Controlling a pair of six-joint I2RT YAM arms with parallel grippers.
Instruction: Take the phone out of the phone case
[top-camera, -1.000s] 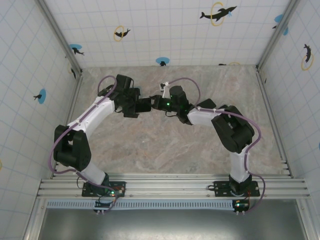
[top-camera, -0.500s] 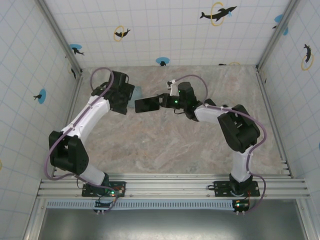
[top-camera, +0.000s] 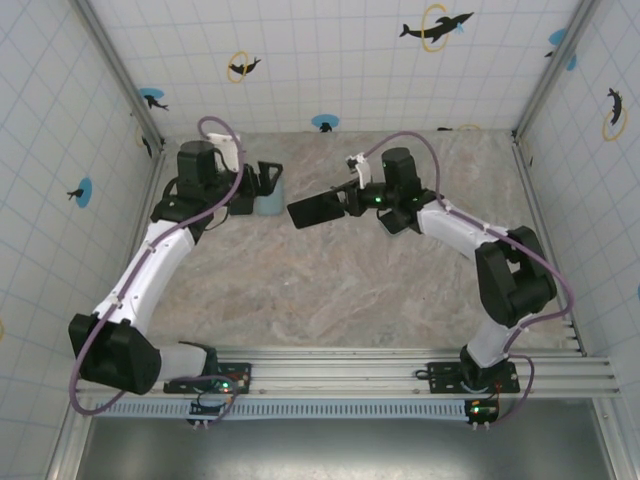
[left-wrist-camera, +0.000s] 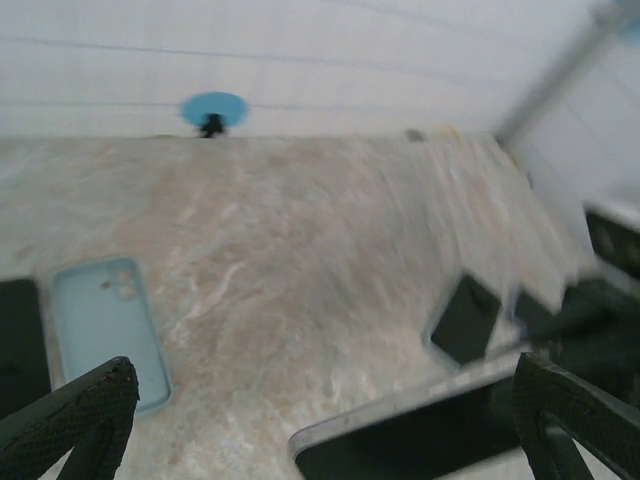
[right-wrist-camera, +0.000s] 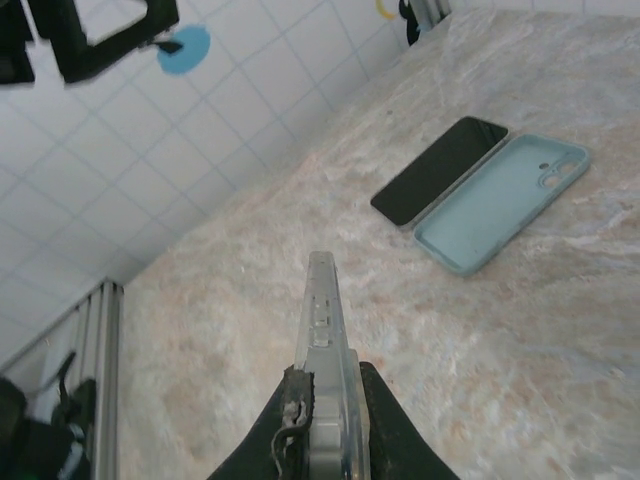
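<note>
My right gripper (right-wrist-camera: 335, 432) is shut on the phone (right-wrist-camera: 325, 330), which I see edge-on as a silver rim with a clear case layer along it. From above, the phone (top-camera: 316, 210) is a dark slab held out to the left of the right gripper (top-camera: 350, 199), above the table's middle. The same phone (left-wrist-camera: 430, 445) crosses the bottom of the left wrist view. My left gripper (top-camera: 266, 178) is open and holds nothing; it hangs at the back left, apart from the phone, with its fingers (left-wrist-camera: 70, 420) spread wide.
A light blue empty case (right-wrist-camera: 500, 203) lies open-side up on the marble table (top-camera: 330, 290), with a black phone (right-wrist-camera: 440, 170) flat beside it. That blue case (top-camera: 270, 206) sits just below the left gripper. Tiled walls close in the back and both sides.
The grippers were together at the phone; the left arm has swung back and left, away from it. The right gripper has shifted right, still holding the phone.
</note>
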